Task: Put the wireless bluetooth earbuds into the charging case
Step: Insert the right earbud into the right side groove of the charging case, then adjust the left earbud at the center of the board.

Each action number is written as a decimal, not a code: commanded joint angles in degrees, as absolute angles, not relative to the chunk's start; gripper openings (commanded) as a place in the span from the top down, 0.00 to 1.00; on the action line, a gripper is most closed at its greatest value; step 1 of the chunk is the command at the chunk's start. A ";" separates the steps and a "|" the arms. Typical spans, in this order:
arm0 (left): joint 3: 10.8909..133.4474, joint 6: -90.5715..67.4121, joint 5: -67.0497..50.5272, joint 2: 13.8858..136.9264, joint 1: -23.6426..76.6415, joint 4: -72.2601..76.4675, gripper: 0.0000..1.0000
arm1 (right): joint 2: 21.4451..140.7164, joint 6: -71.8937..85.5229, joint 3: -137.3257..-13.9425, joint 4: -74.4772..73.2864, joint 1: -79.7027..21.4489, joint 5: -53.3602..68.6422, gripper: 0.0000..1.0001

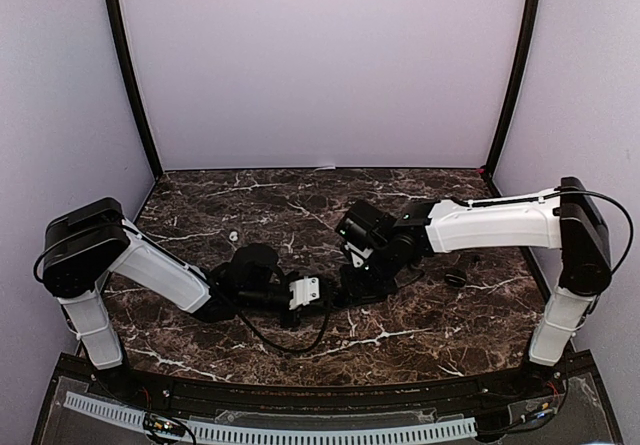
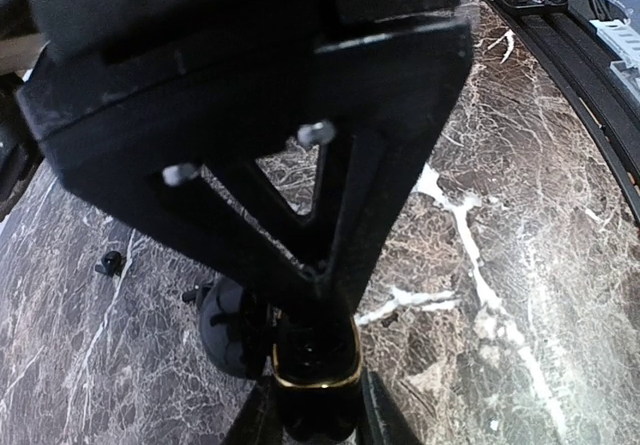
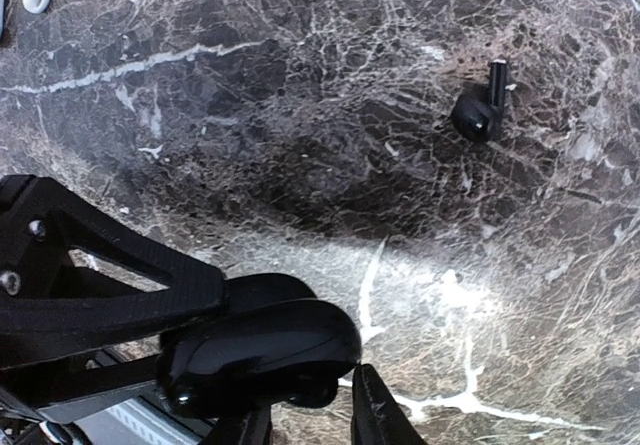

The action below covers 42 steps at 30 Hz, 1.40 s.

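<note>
L gripper [image 2: 318, 420] clamped narrow on gold-rimmed case [image 2: 316, 370]. R gripper [image 3: 310, 420] jaws narrow beside glossy black shell [image 3: 262, 353], poss. touching; grip unclear. Black bud [image 3: 478, 110] on marble [image 3: 300, 115], well apart from R.

The desk [image 1: 420, 345] is dark brown marble streaked with white veins. A white earbud [image 1: 232, 235] lies directly on its left-centre part. A black earbud [image 3: 478, 110] with a short stem lies well apart from it.

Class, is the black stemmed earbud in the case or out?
Out: the black earbud lies on the marble tabletop, apart from the glossy black case.
</note>
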State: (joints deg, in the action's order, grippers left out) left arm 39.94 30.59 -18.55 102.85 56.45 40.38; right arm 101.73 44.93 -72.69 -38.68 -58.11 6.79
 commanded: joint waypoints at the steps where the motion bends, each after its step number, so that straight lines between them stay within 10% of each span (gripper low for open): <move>1: 40.63 29.62 -20.83 102.08 57.30 45.31 1.00 | 98.85 45.08 -71.89 -32.47 -58.36 9.83 0.70; 15: 39.72 27.31 -22.26 101.98 56.84 48.56 1.00 | 95.84 46.13 -69.06 -29.75 -57.76 12.93 0.67; 27: 33.42 17.72 -30.76 100.43 51.80 61.85 1.00 | 88.45 44.05 -65.79 -26.83 -57.57 13.44 0.39; 42: 26.07 7.74 -36.48 95.69 47.30 74.00 1.00 | 72.35 36.37 -51.91 -9.80 -56.39 5.72 0.51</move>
